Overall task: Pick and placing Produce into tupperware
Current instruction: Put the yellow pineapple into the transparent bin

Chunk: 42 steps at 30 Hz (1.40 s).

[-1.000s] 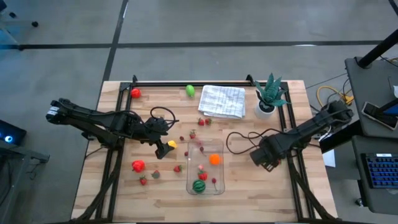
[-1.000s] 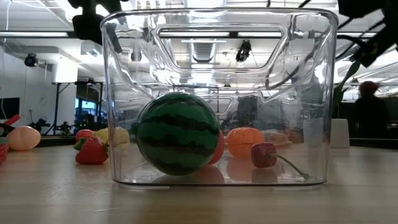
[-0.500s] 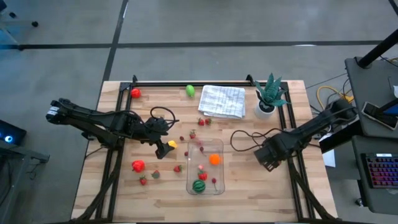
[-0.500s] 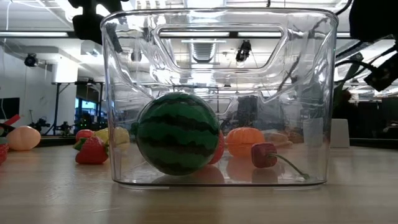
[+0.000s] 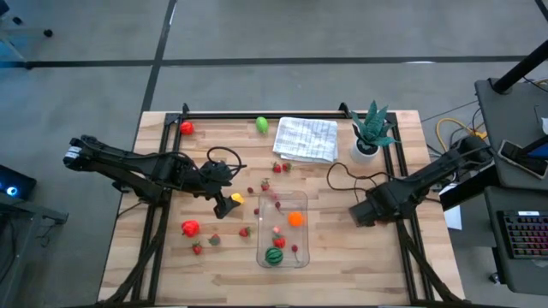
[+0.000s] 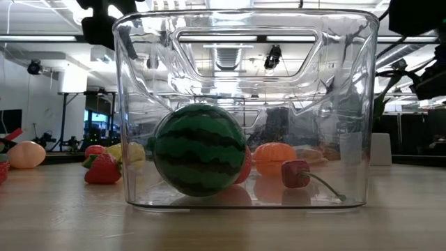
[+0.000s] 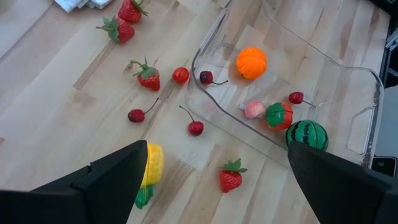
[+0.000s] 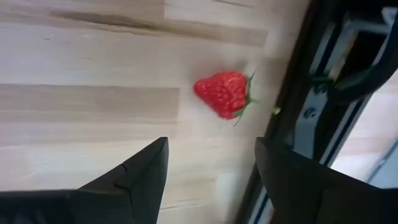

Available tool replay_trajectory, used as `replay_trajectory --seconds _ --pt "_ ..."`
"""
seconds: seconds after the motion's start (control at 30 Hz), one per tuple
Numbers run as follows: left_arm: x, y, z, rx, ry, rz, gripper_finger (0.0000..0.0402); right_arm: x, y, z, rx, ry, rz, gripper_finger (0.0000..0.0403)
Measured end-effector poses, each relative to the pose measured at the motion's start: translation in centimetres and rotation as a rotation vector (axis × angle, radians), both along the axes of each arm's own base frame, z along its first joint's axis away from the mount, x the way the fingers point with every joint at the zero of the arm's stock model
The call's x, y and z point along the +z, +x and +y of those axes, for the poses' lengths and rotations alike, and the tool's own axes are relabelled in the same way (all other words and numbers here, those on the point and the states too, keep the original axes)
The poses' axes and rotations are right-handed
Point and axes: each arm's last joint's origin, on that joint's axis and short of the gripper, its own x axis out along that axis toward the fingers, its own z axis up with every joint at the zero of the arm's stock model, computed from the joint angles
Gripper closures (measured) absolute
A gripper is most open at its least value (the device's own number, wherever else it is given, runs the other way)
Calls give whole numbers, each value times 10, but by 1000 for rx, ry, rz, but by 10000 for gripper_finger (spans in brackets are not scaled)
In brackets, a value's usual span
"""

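Note:
The clear tupperware [image 5: 282, 229] stands near the table's near edge. It holds a striped melon [image 6: 198, 148], an orange [image 7: 251, 63], a red-and-green piece [image 7: 279, 115], a pink piece and cherries. My left gripper [image 5: 224, 205] hovers open to the tupperware's left, and a yellow piece [image 7: 153, 164] lies on the table well below one finger. Strawberries [image 7: 231, 177] and cherries [image 7: 196, 127] lie loose on the wood around it. My right gripper [image 8: 211, 146] is open, low over the table's right side, facing a strawberry [image 8: 224, 93] that lies by the metal rail. My left gripper: the yellow piece [image 7: 153, 164] sits well below one finger [image 7: 118, 177], partly hidden behind it. The finger does not touch it.
A white folded cloth [image 5: 306, 139] and a spiky plant in a white pot [image 5: 370, 133] sit at the far edge. A lime-green fruit [image 5: 261, 125] and a red one [image 5: 186, 127] lie there too. A red pepper [image 5: 189, 228] lies near left. Black rails [image 8: 292, 93] run along the table's sides.
My right gripper has shifted a little along the right side of the table, ending slightly lower, and its cable loop has moved toward the far edge. The left arm and the produce have kept still.

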Motion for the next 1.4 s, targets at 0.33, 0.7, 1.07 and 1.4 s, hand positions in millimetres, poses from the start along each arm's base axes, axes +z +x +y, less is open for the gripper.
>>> replay_trajectory --seconds 0.33,0.7,1.07,1.4 --pt "2 3 -1 -18 8 -31 27 21 12 13 30 43 -100 170" --pt "3 3 -1 -40 26 -38 27 42 22 23 41 22 -205 170" --pt "-7 7 -4 -178 139 12 27 82 40 37 184 -76 -513 171" --pt "-62 30 -8 -196 202 233 64 93 54 49 242 -146 -566 170"
